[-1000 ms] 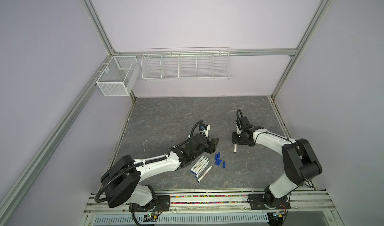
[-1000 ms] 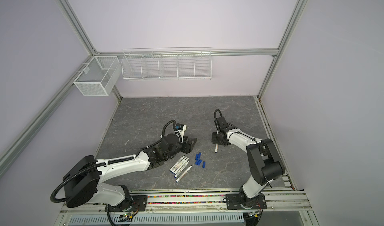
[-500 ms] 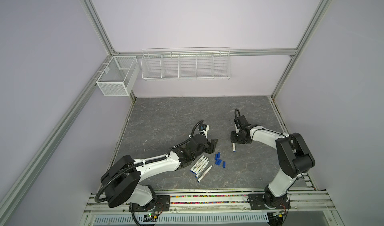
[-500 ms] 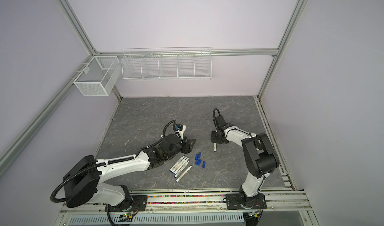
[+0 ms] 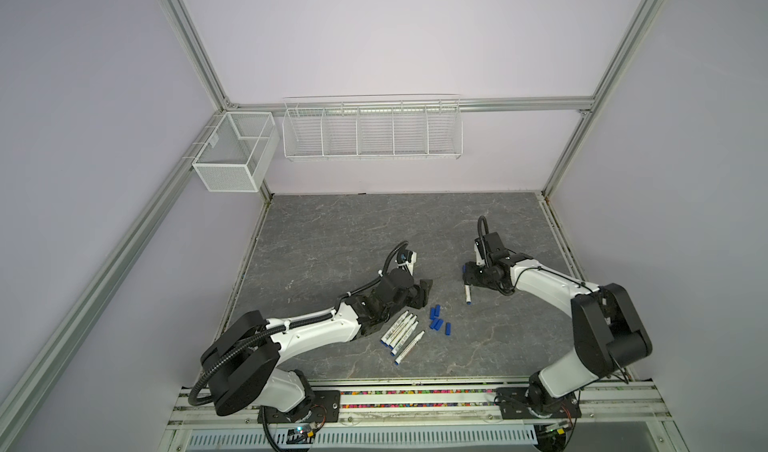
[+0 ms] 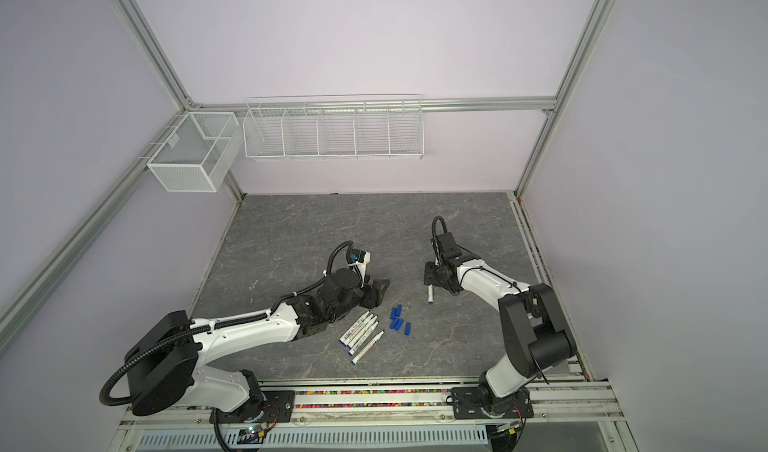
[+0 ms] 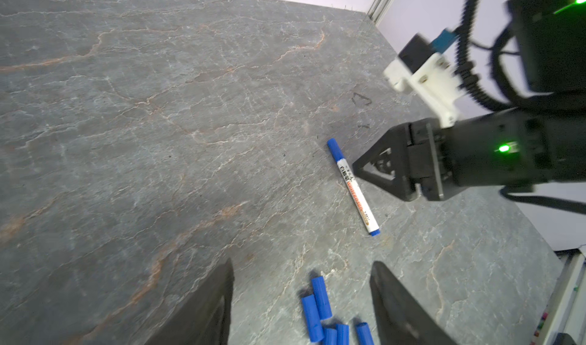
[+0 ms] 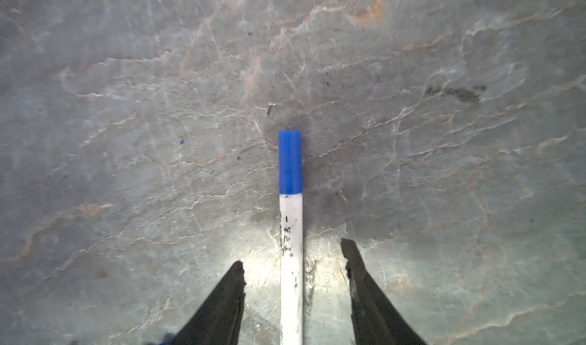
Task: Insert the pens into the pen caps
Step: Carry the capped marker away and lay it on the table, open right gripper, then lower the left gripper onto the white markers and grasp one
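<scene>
my right gripper [image 8: 293, 254] stands with its jaws parted, gripping nothing. a slim white marker pen [image 8: 291, 229] with a printed barrel lies flat on the grey stone-patterned tabletop [image 5: 353, 230] between my two black fingers [image 8: 226, 302], with a gap on either side. its bright blue plastic cap [image 8: 289, 162] is seated on the end pointing away from me. in both top views this pen [image 5: 467, 295] lies right of the heap of five loose blue cylinder caps [image 5: 435, 324] and a little farther back, not touching it. my left gripper [image 7: 301, 265] hangs near that heap on its left and far side, jaws wide and empty (the caps show between its fingers, touched by neither). just left of the heap, five uncapped white marker pens [image 5: 401, 333] lie side by side, tapered tips nearer the heap.
</scene>
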`<action>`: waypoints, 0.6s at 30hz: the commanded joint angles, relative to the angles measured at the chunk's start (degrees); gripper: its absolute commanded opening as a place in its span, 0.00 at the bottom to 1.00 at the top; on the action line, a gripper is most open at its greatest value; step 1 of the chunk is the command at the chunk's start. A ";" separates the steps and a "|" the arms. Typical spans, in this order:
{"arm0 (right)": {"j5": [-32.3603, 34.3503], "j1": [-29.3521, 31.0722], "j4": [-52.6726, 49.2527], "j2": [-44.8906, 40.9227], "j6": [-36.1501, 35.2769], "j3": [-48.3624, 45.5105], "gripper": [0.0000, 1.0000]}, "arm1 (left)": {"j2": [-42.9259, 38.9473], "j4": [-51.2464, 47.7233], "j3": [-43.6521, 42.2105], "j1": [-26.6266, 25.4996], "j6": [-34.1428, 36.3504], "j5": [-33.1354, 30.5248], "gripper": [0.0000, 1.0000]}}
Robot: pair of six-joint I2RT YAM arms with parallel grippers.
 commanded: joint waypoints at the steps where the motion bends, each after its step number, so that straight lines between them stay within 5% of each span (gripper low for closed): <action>1: 2.04 -0.32 2.87 -5.51 0.41 -1.36 0.54 | -3.76 -8.61 0.03 -0.25 0.18 -3.45 0.68; 9: 6.25 -0.98 3.81 -8.43 -1.14 -4.40 0.52 | -9.96 -25.23 -4.68 -0.17 -0.41 -1.75 0.66; 18: 4.56 -2.16 3.99 -7.65 -1.01 -4.26 0.50 | -9.68 -29.85 -6.88 -0.17 -3.83 0.39 0.62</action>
